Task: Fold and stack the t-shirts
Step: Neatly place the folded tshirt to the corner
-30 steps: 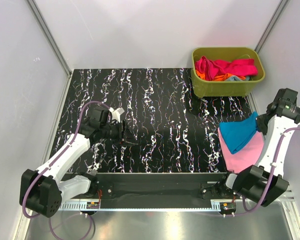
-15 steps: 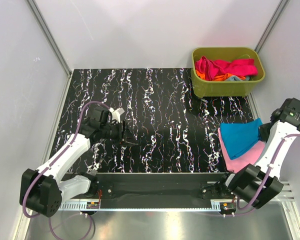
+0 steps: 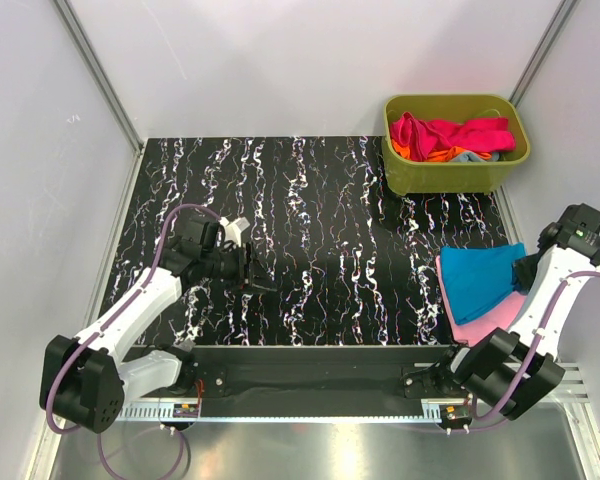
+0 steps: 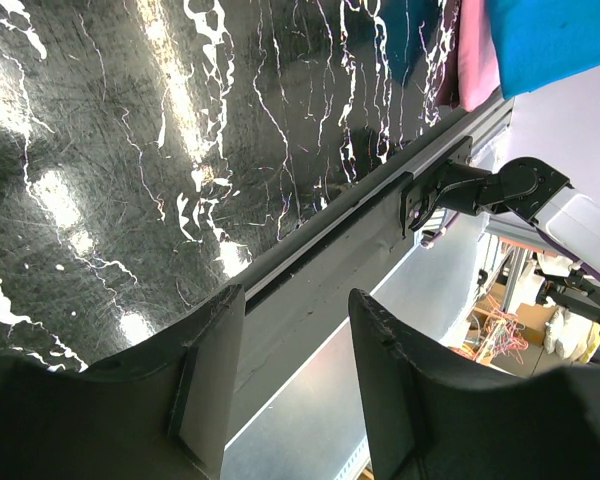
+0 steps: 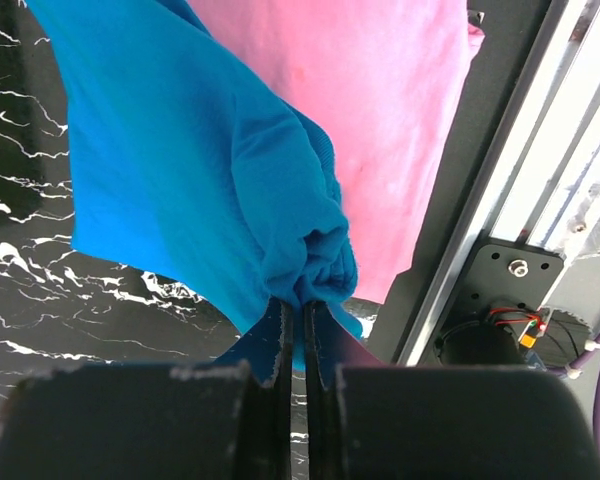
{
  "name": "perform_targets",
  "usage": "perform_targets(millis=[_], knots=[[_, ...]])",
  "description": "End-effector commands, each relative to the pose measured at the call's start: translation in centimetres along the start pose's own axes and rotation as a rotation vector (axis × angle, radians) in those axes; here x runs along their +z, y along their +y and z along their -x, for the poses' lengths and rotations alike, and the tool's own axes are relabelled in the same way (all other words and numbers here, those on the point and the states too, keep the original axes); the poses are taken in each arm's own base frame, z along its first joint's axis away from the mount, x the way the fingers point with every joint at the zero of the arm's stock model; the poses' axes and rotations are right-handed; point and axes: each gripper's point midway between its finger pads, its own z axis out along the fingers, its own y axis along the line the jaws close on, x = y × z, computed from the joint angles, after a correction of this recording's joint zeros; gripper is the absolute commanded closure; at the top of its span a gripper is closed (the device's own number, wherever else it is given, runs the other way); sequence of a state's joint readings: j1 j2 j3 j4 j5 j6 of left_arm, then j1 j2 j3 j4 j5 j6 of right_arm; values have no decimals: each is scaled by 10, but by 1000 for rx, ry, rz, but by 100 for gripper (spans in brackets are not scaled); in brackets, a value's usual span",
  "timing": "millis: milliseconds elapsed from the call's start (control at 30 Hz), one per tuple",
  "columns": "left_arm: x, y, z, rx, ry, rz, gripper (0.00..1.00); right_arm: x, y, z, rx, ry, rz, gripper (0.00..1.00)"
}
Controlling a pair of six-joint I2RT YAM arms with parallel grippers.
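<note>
At the right edge of the bench (image 3: 320,220), right gripper (image 5: 298,310) clenched on a bunched fold of the cyan t-shirt (image 3: 480,280), which lies over the pink t-shirt (image 3: 485,325). Left gripper (image 4: 295,300) hangs half-parted, holding nothing, open bench between the arms. Olive tub (image 3: 450,178) sits far-right.

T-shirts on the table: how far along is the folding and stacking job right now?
Done: one pink t-shirt lies flat near the right edge. In hand: the right gripper is shut on a bunched edge of the cyan-blue t-shirt draped over it; the left gripper hangs open, empty. Left: several shirts heaped in the olive tub.
</note>
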State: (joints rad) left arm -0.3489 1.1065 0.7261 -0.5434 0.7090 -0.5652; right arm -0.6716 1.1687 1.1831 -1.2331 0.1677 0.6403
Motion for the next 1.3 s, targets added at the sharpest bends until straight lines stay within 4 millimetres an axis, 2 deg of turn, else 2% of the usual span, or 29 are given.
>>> perform_targets(millis=[0, 267, 533, 1100, 1167, 1267], knots=[[-1, -8, 5, 31, -14, -49, 49, -5, -13, 3, -41, -28, -36, 100], [1, -9, 4, 30, -11, -61, 49, 6, -30, 1, -80, -35, -118, 100], [2, -8, 4, 26, -10, -64, 49, 9, -40, 12, -103, -72, -192, 100], [1, -6, 6, 21, -19, -65, 49, 27, -44, 20, -91, -61, -274, 100], [1, -7, 7, 22, -20, -66, 49, 30, -45, 23, -79, -55, -291, 95], [-1, -7, 7, 18, -24, -68, 49, 29, -49, 35, -49, -79, -329, 70]])
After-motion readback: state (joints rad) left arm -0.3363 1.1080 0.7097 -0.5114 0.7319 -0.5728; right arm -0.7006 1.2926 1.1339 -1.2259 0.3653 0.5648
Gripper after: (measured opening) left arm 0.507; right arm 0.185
